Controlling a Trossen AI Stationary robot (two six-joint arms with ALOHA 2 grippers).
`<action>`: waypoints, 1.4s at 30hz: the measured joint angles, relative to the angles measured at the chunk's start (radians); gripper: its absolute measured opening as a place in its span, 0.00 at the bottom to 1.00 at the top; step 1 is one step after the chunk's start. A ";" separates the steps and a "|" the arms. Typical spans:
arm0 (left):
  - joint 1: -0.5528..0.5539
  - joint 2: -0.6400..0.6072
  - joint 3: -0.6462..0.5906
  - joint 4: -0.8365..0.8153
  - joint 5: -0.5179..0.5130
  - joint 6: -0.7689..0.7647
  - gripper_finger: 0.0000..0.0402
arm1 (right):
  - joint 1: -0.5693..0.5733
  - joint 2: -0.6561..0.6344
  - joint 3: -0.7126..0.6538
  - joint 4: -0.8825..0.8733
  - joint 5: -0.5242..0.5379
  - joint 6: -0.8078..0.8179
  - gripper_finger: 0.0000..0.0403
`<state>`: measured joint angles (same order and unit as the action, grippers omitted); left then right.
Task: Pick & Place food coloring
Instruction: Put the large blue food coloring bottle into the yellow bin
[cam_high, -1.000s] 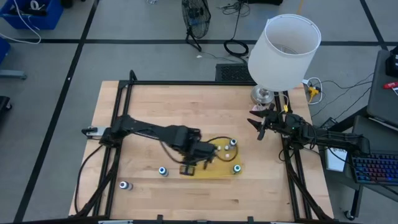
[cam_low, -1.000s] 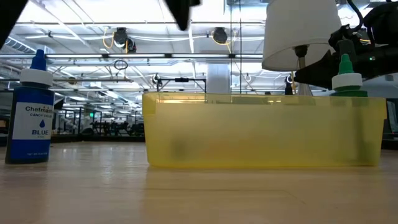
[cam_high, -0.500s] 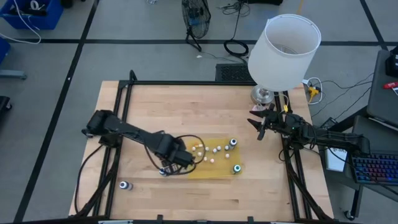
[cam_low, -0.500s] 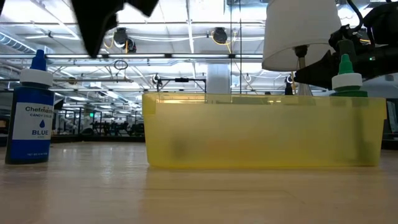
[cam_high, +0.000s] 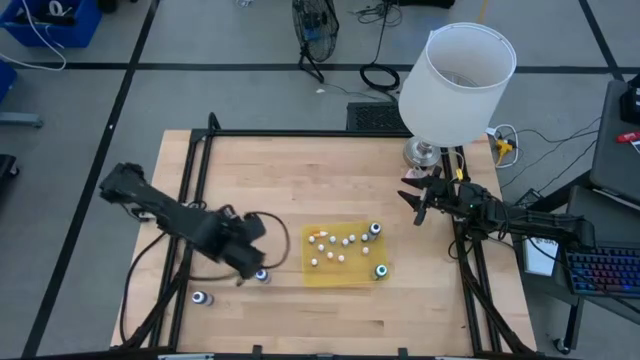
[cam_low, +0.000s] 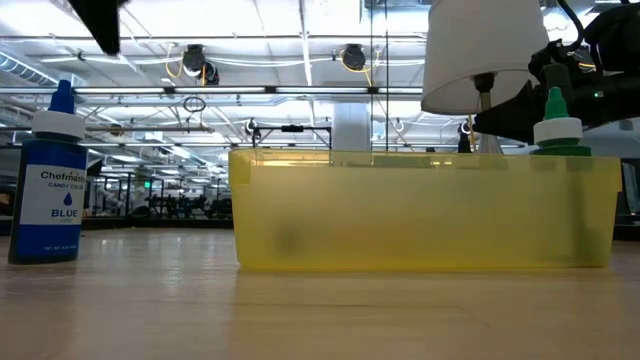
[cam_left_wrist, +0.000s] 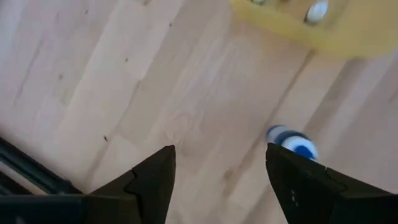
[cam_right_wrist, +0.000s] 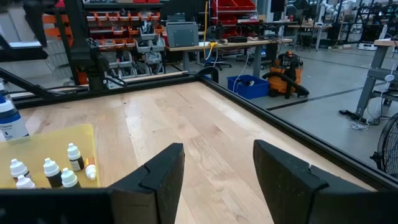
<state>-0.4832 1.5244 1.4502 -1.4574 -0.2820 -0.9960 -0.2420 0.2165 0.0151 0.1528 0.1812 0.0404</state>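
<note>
The food coloring is mostly in the flat yellow tray: several tiny whitish dropper bottles and two larger dark bottles standing upright. Two more dark bottles stand on the bare wood left of the tray, one with a blue-white top and one nearer the table's near-left corner. My left gripper is open above the wood, right beside the blue-topped bottle, touching nothing. My right gripper waits open by the table's right edge.
A white-shaded lamp stands at the far right corner, just behind my right gripper. A black frame runs along the table's edges. In the low view a blue bottle stands left of the tray wall, and a green-topped one rises inside it.
My left gripper has drawn back from over the yellow tray's near-left part toward the table's left edge, and now hangs beside the blue-topped bottle outside the tray. The tiny bottles in the tray, covered before by the arm, have come into view. My right arm has kept still.
</note>
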 joint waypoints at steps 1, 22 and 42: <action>-0.006 -0.030 -0.001 0.002 -0.007 -0.031 0.62 | 0.000 0.000 0.000 0.000 0.000 0.000 0.45; 0.049 -0.104 -0.101 0.124 0.194 -0.030 0.62 | 0.000 0.000 0.000 0.000 0.000 0.000 0.45; 0.029 0.097 -0.099 0.279 0.275 0.160 0.62 | 0.000 0.000 0.000 0.000 0.000 0.000 0.45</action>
<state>-0.4544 1.6210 1.3510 -1.1788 -0.0071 -0.8362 -0.2420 0.2161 0.0149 0.1528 0.1810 0.0404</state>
